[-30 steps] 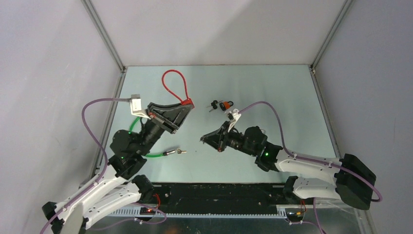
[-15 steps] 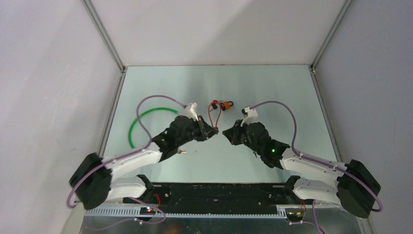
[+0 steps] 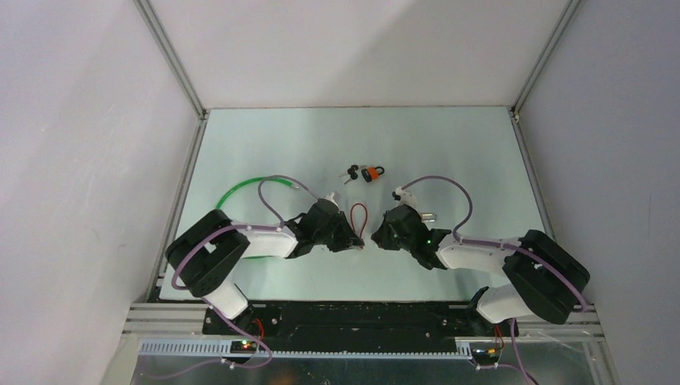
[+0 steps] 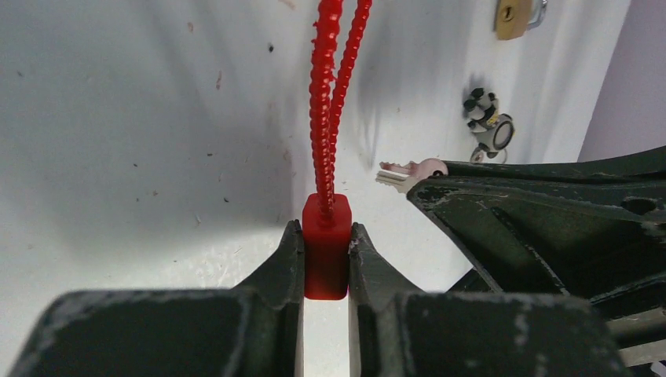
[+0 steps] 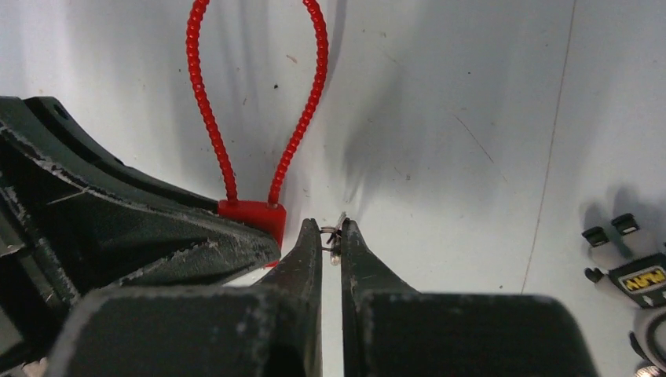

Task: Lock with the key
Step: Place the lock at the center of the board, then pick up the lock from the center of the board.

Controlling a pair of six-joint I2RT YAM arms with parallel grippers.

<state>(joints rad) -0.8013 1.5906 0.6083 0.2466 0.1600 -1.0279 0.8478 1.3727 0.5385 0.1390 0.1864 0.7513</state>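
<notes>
Nearest the arm bases, the left pincer (image 4: 326,232) is clamped narrow on the small block body of the red cable lock (image 4: 326,250), gripping it by its two flat sides, low over the table (image 3: 449,152). Just beside it, tip to tip, the right pincer (image 5: 330,228) is closed almost fully on the key (image 4: 407,170). The key is pinched thinly, with only a short end of it and a bit of wire ring showing between the fingers. The lock's beaded loop (image 5: 206,110) runs away from both pincers and is held up above the table. Farther off sit a brass padlock (image 4: 514,16) and a spare key bunch (image 4: 488,126), and off to the left a green cable (image 3: 240,191); all are well apart from the work. The keyhole is not visible in any view, so I cannot tell whether the key is lined up with it. The likely trouble is a slightly skewed approach: so shallow a hold could let the key pivot or slip, and a push off-axis could twist the block in the left pincer's grip. With the pincers this close, their black fingers could also knock together.
</notes>
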